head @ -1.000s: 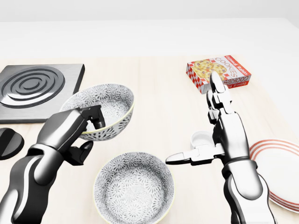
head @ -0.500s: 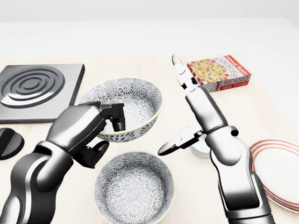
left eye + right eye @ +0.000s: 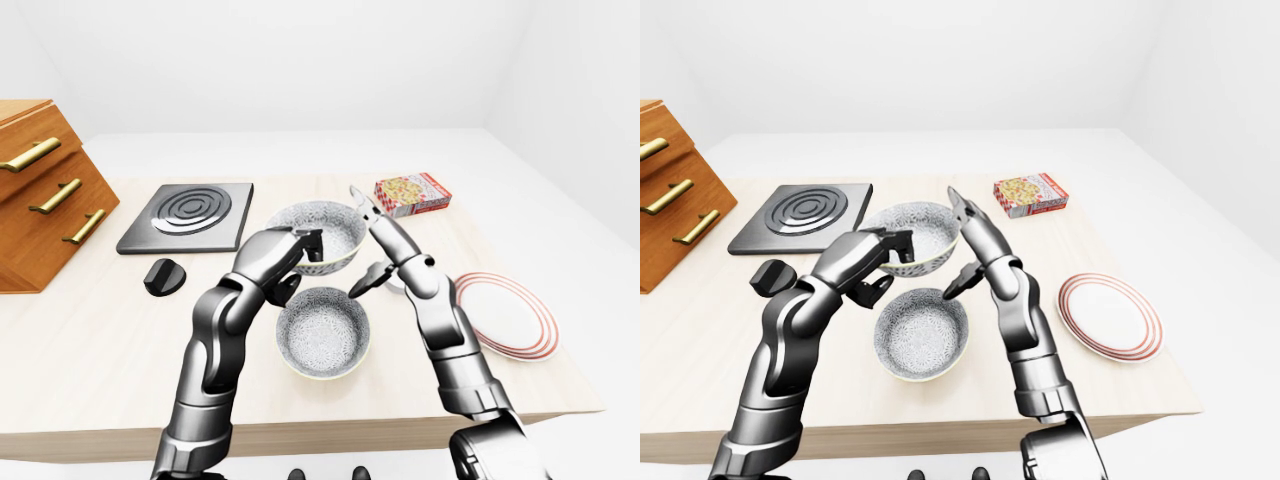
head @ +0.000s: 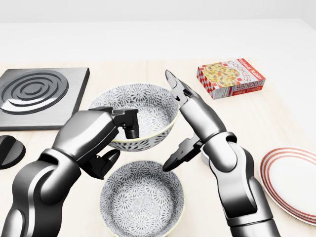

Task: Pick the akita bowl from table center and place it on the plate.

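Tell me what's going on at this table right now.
The robot's left hand is closed on the rim of a patterned bowl and appears to hold it just off the table. In the head view this bowl is above a second bowl of the same pattern that rests on the wood. The right hand is open, its fingers stretched out by the held bowl's right edge. The red-ringed plate, at the right of the view, has nothing on it yet.

place: simulated kitchen | cues: hob (image 3: pixel 186 212), wooden drawers (image 3: pixel 45 195), cookie box (image 3: pixel 411 194), plate (image 3: pixel 505 315)
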Tool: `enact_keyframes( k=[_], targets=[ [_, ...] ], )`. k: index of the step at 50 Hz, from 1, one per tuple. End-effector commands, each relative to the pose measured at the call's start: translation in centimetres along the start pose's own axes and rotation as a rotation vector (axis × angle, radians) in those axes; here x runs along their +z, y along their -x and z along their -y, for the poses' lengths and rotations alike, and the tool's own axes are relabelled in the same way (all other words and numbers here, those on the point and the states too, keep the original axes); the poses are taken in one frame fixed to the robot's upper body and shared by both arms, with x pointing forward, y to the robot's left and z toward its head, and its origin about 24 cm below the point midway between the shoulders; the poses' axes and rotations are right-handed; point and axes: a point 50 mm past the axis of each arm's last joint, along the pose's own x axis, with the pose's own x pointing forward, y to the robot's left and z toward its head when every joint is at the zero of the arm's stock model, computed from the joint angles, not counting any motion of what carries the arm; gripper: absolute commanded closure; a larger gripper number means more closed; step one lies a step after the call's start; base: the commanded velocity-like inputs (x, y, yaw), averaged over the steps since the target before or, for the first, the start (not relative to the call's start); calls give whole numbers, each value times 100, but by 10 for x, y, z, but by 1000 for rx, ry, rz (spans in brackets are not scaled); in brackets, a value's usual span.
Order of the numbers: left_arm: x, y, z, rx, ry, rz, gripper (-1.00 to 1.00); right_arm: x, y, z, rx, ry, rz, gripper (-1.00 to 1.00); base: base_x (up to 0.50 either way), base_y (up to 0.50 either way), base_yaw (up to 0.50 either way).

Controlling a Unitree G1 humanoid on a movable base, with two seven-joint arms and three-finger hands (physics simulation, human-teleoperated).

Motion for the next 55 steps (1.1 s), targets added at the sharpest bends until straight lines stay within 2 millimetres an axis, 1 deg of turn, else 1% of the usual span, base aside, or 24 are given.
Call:
enact_keyframes(
  k=[1, 3, 4, 5, 6, 7, 8, 9, 10, 11, 12, 41, 48, 54, 55],
  targets=[
    [5, 1, -7, 42, -32, 8, 100, -4, -1, -10, 42, 13, -27, -100, 0, 0, 0],
    [6, 2, -7, 43, -32, 12, 100, -5, 0, -10, 45, 12, -29, -100, 0, 0, 0],
    [7, 2, -8, 43, -32, 14, 100, -5, 0, -10, 45, 11, -29, -94, 0, 0, 0],
    [8, 3, -8, 44, -30, 18, 100, -6, 0, -11, 46, 11, -31, -76, 0, 0, 0],
    [10, 4, -9, 45, -31, 24, 100, -7, 0, -11, 47, 10, -37, -36, 0, 0, 0],
    [10, 4, -9, 45, -30, 27, 100, -7, -1, -12, 47, 11, -39, -32, 0, 0, 0],
    [11, 4, -9, 46, -31, 29, 100, -8, -1, -12, 47, 11, -40, -3, 0, 0, 0],
    [11, 5, -10, 47, -31, 31, 100, -7, -1, -12, 47, 11, -39, 7, 0, 0, 0],
    [12, 5, -10, 48, -32, 32, 100, -7, -1, -11, 46, 11, -39, 63, 0, 0, 0],
    [12, 5, -11, 50, -33, 33, 100, -7, -2, -11, 44, 11, -38, 97, 0, 0, 0],
    [12, 5, -11, 51, -33, 34, 100, -7, -2, -11, 44, 12, -37, 100, 0, 0, 0],
    [9, 5, -11, 56, -24, 28, 100, -6, -2, -12, 42, -2, -33, 100, 0, 0, 0],
    [7, 6, -9, 54, -26, 17, 100, -6, 1, -14, 52, -7, -29, 100, 0, 0, 0],
    [2, 5, -11, 60, -32, 1, 100, -8, -1, -9, 49, -6, -34, 100, 0, 0, 0],
    [2, 5, -11, 61, -33, 0, 86, -7, -1, -8, 46, -6, -32, 100, 0, 0, 0]
  ],
)
